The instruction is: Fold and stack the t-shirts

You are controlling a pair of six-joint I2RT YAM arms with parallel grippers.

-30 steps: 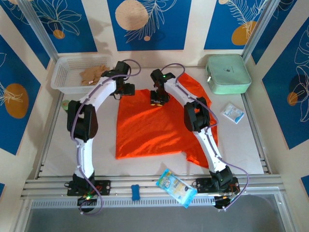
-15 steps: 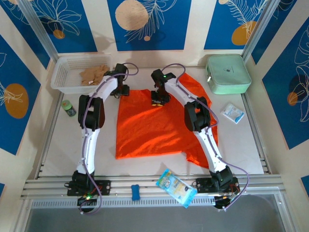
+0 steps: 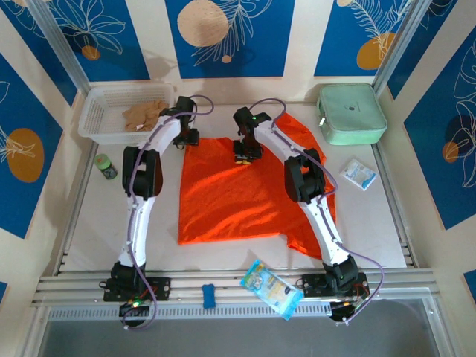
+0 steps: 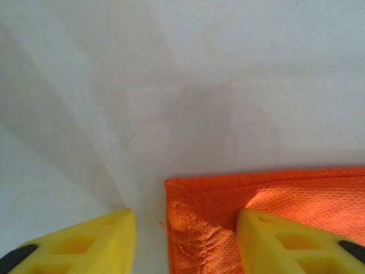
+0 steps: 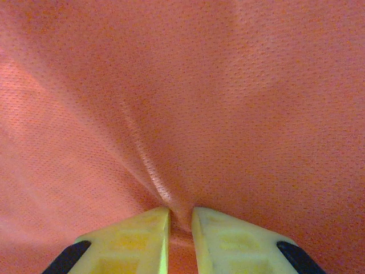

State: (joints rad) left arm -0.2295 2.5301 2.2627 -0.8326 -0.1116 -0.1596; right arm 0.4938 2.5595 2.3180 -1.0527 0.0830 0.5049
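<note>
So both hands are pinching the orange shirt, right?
Not quite. The right hand is pinching the shirt, but the left hand is open, with a finger on each side of the shirt's corner. The left wrist view shows it.

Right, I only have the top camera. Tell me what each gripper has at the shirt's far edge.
Observer: The left gripper is open. The t-shirt corner lies between its jaws, flat on the table.
Operator: Now the right one.
Observer: The right gripper is shut on a pinch of cloth, and a raised crease runs away from it.
</note>
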